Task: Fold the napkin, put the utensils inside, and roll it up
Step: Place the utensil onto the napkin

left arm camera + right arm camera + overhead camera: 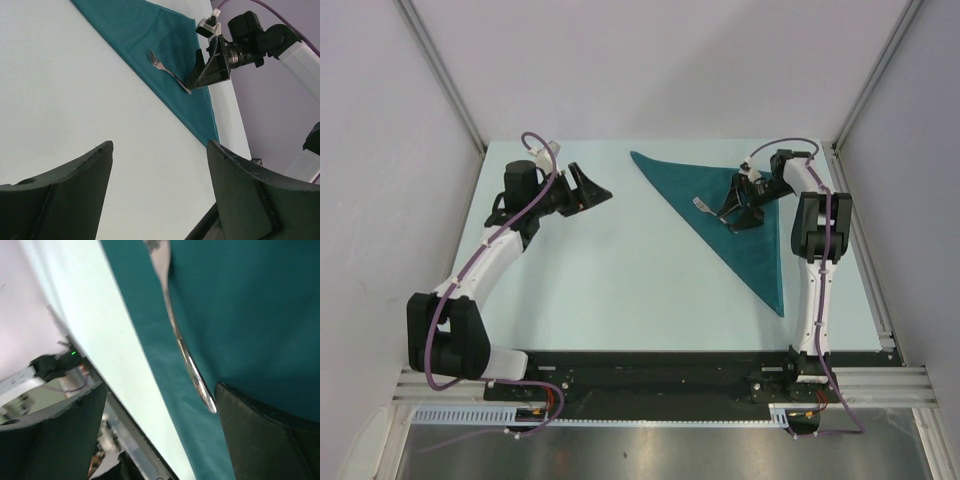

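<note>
my left arm (490, 250) reaches up the left side of the table (620, 290), elbow bent near its base, forearm angled toward the far middle. my left claw (600, 190) hangs above bare tabletop and points toward the right half. its fingers (75, 190) are spread wide, with nothing between them and nothing touching them.

my right arm (817, 260) runs straight up the right edge, then folds back at the wrist, so my right claw (740, 218) tips down and leftward over the napkin (750, 255). its fingers (265, 435) are spread wide too and grip nothing.

the napkin lies flat as a teal triangle on the right half of the table. its long edge slants from the far middle down to the near right. the fork (703, 205) lies loose on the napkin, tines pointing away from my right claw and handle toward it. in the right wrist view the tip of the handle ends just beside my right-hand finger. i cannot tell whether the two touch.

my left claw is well apart from both napkin and fork.
</note>
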{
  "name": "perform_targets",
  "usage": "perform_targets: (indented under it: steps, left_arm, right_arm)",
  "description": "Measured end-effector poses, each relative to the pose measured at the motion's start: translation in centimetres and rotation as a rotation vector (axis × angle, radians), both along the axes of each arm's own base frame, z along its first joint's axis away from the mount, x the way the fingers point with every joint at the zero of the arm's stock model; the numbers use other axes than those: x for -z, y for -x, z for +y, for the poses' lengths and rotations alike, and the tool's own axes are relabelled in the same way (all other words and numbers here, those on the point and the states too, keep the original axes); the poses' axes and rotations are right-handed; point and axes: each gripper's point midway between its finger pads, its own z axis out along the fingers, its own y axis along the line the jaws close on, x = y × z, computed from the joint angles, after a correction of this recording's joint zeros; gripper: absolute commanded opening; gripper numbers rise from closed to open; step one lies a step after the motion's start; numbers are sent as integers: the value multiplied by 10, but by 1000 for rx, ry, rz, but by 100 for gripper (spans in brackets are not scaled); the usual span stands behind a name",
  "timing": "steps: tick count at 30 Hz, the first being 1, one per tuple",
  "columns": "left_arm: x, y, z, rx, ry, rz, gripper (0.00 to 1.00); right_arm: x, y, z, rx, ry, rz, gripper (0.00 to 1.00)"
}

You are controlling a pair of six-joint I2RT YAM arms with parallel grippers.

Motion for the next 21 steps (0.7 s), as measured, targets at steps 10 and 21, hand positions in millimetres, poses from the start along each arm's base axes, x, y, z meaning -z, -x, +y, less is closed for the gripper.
perform_targets:
  steps: [10, 21]
  left_arm:
    - [0, 1, -1, 9, 4, 1, 80]
    - [-2, 2, -2, 16, 7, -1, 80]
  right_arm:
    - [-29, -9, -11, 49, 150, -109, 94]
    - [4, 3, 17, -35, 517, -431, 76]
